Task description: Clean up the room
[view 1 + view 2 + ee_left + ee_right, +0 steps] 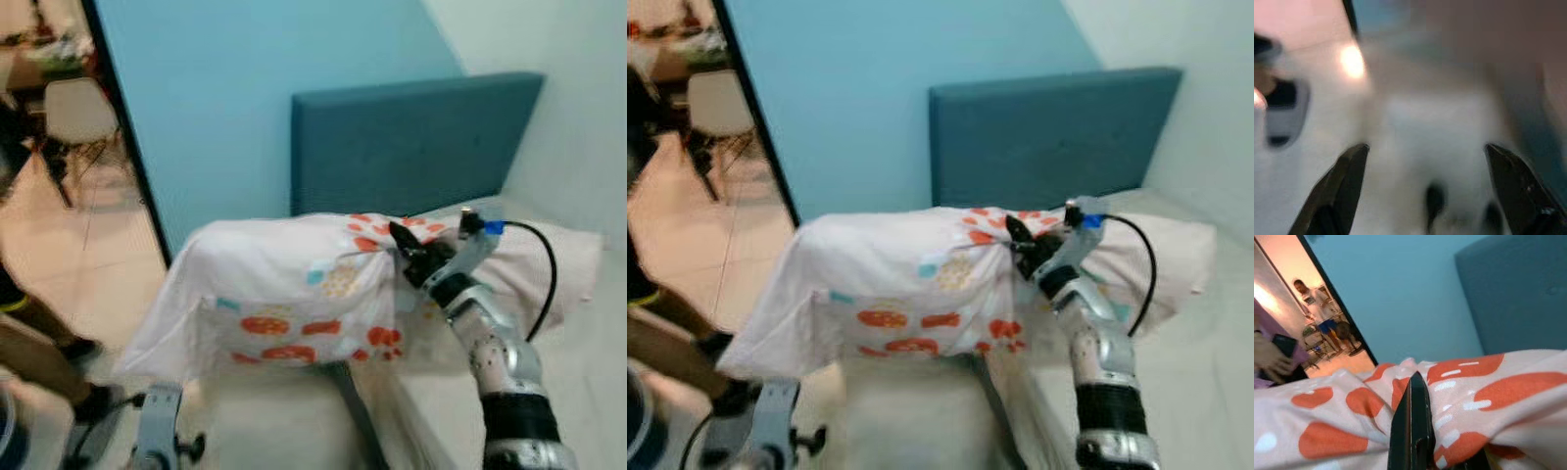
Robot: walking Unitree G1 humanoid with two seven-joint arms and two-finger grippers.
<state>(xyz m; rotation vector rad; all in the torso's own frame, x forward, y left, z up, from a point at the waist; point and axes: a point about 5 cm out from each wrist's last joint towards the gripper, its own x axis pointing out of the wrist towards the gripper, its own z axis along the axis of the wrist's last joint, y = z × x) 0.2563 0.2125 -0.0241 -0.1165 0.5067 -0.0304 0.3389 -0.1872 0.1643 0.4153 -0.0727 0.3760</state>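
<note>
Right gripper (1021, 247) clamped on pillow (901, 294)

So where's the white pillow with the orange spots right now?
The white pillow with orange spots is held up in mid-frame of the eye views, in front of the teal headboard. The right gripper is pinching the middle of its top edge, above the bed.

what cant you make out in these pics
- Left wrist view: blurred; what lies beyond the open left gripper is only a pale shape.
- Bed under the pillow: hidden by the pillow.
- Right gripper: fingertips buried in the pillow fabric in the eye views.
- Person in the doorway: too small for detail.
</note>
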